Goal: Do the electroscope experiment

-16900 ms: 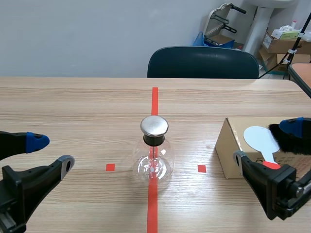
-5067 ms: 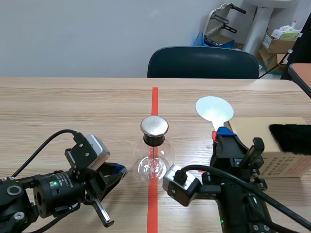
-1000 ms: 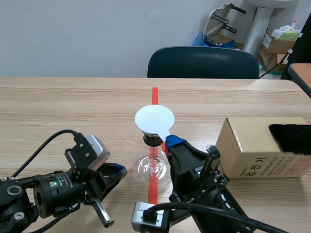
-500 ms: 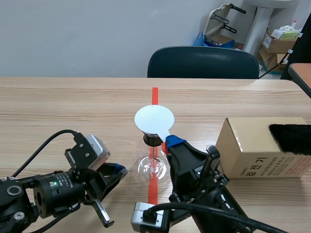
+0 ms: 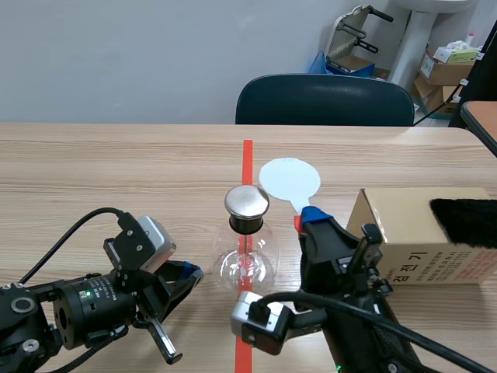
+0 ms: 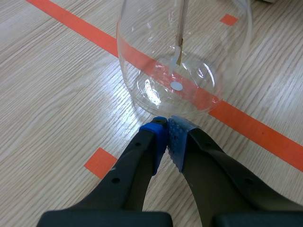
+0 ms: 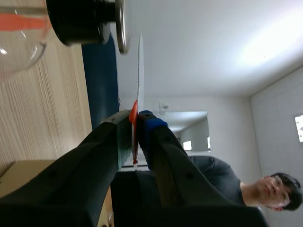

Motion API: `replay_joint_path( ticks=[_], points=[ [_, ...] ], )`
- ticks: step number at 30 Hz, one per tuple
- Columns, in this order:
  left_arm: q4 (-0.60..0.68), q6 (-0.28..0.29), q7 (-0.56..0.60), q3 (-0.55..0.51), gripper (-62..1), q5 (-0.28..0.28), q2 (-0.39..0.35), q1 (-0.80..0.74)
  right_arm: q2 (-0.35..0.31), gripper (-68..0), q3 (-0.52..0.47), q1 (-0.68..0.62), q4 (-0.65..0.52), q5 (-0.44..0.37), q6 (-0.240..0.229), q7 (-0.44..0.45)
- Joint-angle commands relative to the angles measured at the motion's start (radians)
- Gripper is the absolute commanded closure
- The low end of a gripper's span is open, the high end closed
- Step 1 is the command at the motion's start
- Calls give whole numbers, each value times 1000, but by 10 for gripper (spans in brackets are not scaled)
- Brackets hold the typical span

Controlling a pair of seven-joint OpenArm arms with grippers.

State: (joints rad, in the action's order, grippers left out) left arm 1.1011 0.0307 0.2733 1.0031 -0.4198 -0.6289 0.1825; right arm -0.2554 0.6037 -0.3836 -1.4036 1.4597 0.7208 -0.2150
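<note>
1. R claw is clamped on red handle of white disc paddle
2. Beside it, electroscope flask is stood; metal cap near disc, not touching
3. L claw is closed, empty, just short of flask base
4. Step judged: disc presented to cap; now being drawn away w/o tipping flask

Electroscope standing on table, centre. Left gripper lying left of it, tips just beside its base. Right gripper holding paddle level, just right of cap. Box sitting farther right, fur lying on top.
</note>
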Motion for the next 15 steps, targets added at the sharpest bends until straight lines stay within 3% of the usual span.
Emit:
replay_joint_path(
  ticks=[1,9,15],
  points=[
    [17,5,14,8,-16,-2,5,0,-5,-10,-9,-5,-26,1,11,-34],
    [17,5,15,8,-16,-2,5,0,-8,-10,-9,-5,-26,1,11,-238],
    [17,5,16,8,-16,-2,5,0,-8,-10,-9,-5,-26,1,11,-326]
  ],
)
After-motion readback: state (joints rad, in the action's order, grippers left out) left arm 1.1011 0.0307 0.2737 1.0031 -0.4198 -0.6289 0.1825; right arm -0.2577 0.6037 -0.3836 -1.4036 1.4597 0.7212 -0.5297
